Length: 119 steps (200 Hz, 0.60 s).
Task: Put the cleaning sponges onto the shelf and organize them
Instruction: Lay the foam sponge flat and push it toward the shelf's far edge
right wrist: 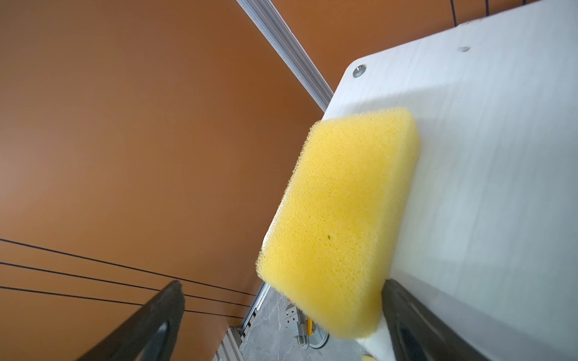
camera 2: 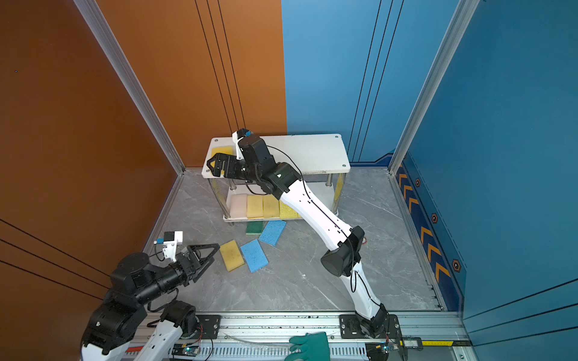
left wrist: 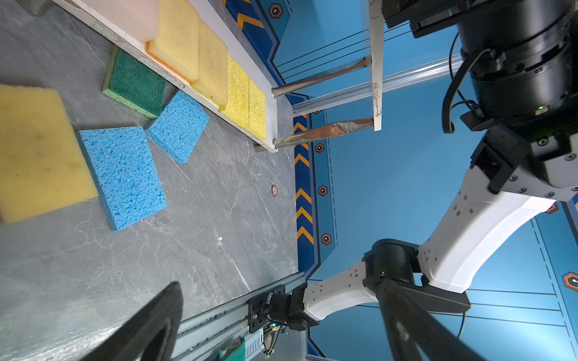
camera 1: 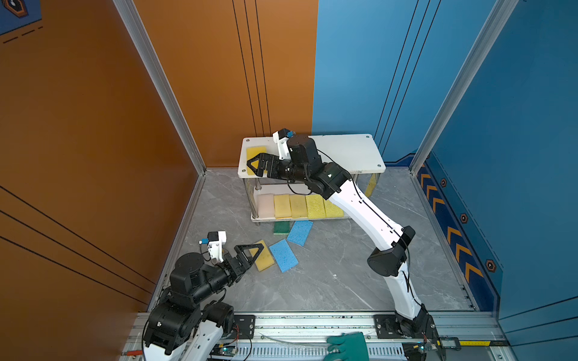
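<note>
Shelf [camera 1: 344,150] at twelve o'clock on the surface [camera 1: 328,281]; we count one yellow sponge [camera 1: 255,151] flat at its top board's nine o'clock end, right claw [camera 1: 256,164] released over it; five sponges [camera 1: 297,206] rowed on the lower board; four sponges [camera 1: 283,254] loose at the shelf's six o'clock; left claw [camera 1: 250,254] released, empty.

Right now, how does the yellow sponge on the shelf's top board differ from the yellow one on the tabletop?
Top-board yellow sponge lies on the shelf; tabletop yellow sponge lies off it, beside a light blue sponge. Top-board yellow sponge is bright and clean; tabletop yellow sponge is duller, smudged. Both are rectangular and lie flat.
</note>
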Tool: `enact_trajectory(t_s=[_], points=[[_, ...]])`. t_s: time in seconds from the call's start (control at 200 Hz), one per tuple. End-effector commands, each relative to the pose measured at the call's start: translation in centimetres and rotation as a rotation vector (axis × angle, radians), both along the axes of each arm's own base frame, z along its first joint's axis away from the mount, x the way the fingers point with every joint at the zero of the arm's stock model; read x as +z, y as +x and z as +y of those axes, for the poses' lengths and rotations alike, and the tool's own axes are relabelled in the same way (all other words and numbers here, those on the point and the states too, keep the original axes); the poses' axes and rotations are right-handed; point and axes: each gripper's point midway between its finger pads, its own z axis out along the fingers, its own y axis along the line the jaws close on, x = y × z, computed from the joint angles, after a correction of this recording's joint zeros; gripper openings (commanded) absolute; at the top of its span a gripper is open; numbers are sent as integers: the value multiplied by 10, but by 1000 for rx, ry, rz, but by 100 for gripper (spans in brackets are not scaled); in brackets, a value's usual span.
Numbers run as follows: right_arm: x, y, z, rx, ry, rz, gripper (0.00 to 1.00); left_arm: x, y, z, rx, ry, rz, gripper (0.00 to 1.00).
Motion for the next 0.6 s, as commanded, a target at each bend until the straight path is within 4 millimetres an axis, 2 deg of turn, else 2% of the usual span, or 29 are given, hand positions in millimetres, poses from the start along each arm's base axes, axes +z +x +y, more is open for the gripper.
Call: enact_trajectory(t_s=[0.0,0.591], points=[[-37,-3,9,27,-69,79,100,-6,0,1,5,4,13,98],[-36,-5,17,61,-30,95,100,-10,2,3,20,2,27,98]])
